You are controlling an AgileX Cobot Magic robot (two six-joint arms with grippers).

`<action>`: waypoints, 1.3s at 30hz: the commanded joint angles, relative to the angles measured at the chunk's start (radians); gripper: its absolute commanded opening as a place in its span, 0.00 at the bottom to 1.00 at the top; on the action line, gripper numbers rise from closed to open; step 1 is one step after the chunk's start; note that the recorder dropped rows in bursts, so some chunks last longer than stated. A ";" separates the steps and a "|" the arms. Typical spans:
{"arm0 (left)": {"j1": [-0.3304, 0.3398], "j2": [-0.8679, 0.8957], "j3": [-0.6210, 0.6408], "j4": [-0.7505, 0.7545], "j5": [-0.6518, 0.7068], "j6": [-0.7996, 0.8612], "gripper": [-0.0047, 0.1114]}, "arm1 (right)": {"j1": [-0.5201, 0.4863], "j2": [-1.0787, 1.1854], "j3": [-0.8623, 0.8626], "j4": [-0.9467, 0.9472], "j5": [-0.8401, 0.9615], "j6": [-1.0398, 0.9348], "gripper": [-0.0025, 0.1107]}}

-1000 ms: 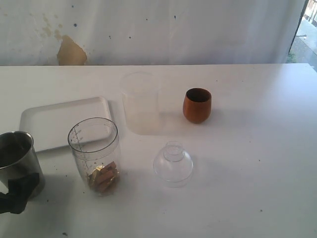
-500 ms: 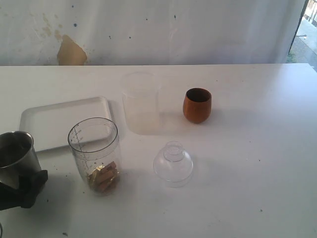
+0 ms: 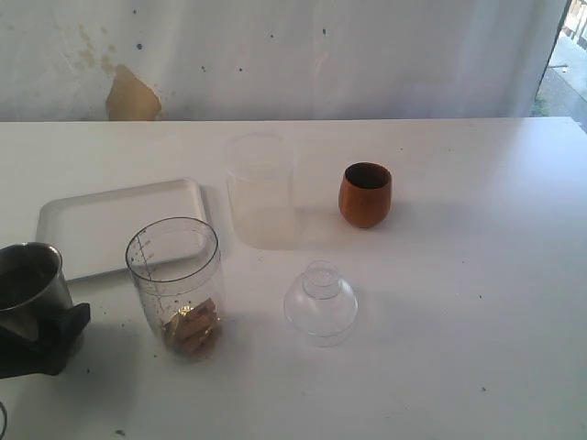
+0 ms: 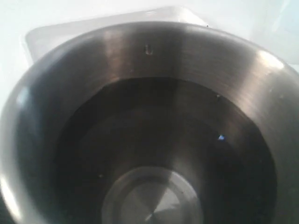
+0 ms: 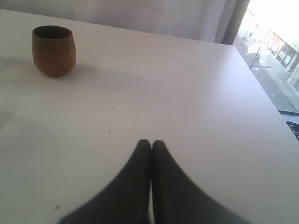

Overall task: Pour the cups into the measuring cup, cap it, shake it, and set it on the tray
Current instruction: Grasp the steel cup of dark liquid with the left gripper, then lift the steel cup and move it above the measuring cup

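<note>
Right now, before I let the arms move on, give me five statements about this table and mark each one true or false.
1. The steel tumbler is empty. True.
2. The wooden cup stands on the tray. False: it stands on the table, with the frosted cup between it and the tray.
3. Brown pieces lie at the bottom of the measuring cup. True.
4. The clear dome lid caps the measuring cup. False: it sits on the table, apart from it.
5. The right pincer is open. False: its jaws are pressed together on nothing.
</note>
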 commanded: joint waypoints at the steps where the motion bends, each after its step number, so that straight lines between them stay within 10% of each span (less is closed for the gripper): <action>1: 0.001 0.030 -0.008 -0.004 -0.032 0.011 0.92 | -0.005 -0.005 0.005 -0.004 0.001 -0.002 0.02; 19: 0.001 0.091 -0.067 0.024 -0.037 -0.014 0.88 | -0.005 -0.005 0.005 -0.004 0.001 -0.002 0.02; 25: 0.001 0.091 -0.067 0.108 -0.037 -0.014 0.04 | -0.005 -0.005 0.005 -0.004 0.001 -0.002 0.02; 39: 0.001 0.042 -0.081 0.182 -0.099 -0.006 0.04 | -0.005 -0.005 0.005 -0.004 0.001 -0.002 0.02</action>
